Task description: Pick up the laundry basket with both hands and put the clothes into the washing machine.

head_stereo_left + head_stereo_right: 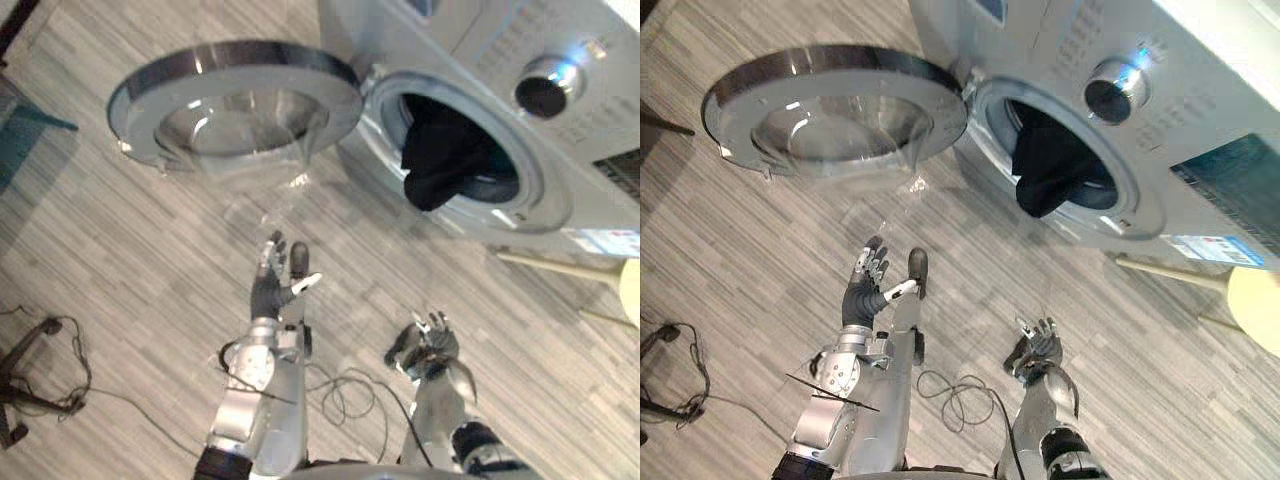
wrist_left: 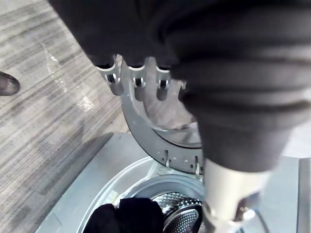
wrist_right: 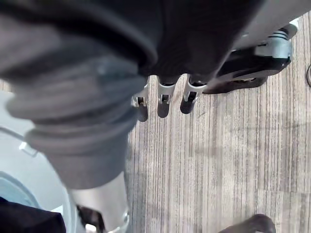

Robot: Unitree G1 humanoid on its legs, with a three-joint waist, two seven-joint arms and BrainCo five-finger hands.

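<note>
Dark clothes [image 1: 440, 155] hang half over the drum rim of the washing machine [image 1: 470, 60], upper right of the frame. Its door [image 1: 235, 105], upper left, stands wide to keep the opening free. The left robot hand [image 1: 275, 285] and right robot hand [image 1: 425, 345], lower centre, are spread apart and empty.

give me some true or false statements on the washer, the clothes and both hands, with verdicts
1. The washing machine has its door swung open. True.
2. Dark clothes hang out of the drum opening. True.
3. The left hand grips a basket handle. False: its fingers are straight and it holds nothing, above the floor.
4. The right hand reaches into the drum. False: it hangs over the floor, apart from the machine, and holds nothing.
</note>
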